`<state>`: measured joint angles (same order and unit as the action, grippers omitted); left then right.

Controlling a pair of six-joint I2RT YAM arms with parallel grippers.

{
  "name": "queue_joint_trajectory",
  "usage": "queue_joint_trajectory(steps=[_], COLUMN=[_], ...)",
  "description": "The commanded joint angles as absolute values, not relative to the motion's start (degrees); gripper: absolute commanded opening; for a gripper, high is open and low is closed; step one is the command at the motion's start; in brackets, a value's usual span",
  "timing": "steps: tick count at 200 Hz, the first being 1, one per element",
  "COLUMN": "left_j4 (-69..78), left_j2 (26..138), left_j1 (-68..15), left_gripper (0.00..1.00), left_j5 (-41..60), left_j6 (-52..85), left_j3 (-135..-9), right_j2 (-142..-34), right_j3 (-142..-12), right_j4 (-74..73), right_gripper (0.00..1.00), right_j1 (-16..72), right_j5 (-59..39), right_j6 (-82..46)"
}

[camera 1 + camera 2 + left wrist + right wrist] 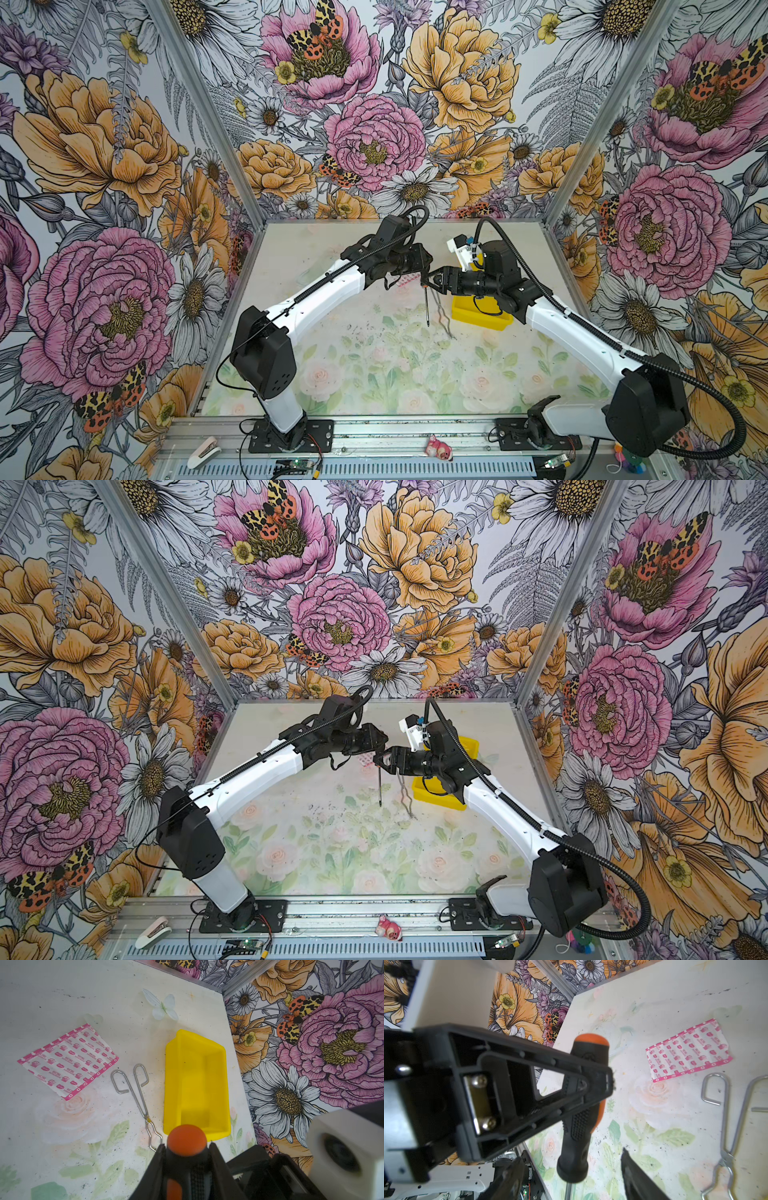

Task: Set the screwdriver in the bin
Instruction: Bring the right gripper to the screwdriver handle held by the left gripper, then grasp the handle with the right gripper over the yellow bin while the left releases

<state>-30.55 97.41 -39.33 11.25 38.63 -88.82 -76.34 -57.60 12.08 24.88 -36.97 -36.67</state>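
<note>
Apparently near-vertical, the screwdriver (426,307) points tip-down.

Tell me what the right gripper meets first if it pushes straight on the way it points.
The screwdriver: its handle, held upright by the left gripper, sits between the open jaws of the right gripper. How near it is remains unclear.
</note>
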Motion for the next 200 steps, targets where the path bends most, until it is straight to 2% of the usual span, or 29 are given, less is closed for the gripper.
queue_joint_trajectory(steps=[1, 15, 75, 88, 127, 150, 166, 200], left_j4=[-28.10, -27.64, -25.78, -25.72, -25.82, -25.83, -25.80, -25.76], left_j2=[97.54, 97.69, 98.17, 98.26, 98.57, 98.76, 98.88, 98.96], left_j1=[-39.81, -40.07, -40.41, -40.39, -40.43, -40.43, -40.42, -40.26], left_gripper=[0.00, 0.00, 0.00, 0.00, 0.00, 0.00, 0.00, 0.00], left_j5=[12.66, 12.89, 14.91, 15.06, 15.41, 15.57, 15.78, 15.84], left_j6=[39.78, 40.21, 42.18, 42.36, 42.46, 42.50, 42.43, 42.26], left_j3=[-89.34, -89.38, -88.86, -88.77, -89.21, -89.30, -89.46, -89.39], right_j2=[-77.67, -77.95, -79.32, -79.29, -79.91, -80.27, -80.67, -81.21], right_j3=[-60.27, -60.54, -59.88, -59.38, -57.46, -56.44, -56.29, -56.20], right_j4=[9.86, 9.51, 6.52, 5.27, 0.83, -2.06, -2.55, -2.64], right_gripper=[0.70, 0.67, 0.30, 0.25, 0.24, 0.33, 0.34, 0.20], right_j1=[25.48, 25.58, 25.75, 25.76, 25.77, 25.76, 25.75, 25.59], right_j5=[-38.31, -37.95, -36.94, -36.58, -36.74, -36.86, -36.61, -36.19], right_j6=[-35.59, -35.70, -36.82, -37.71, -40.59, -42.40, -42.72, -42.23])
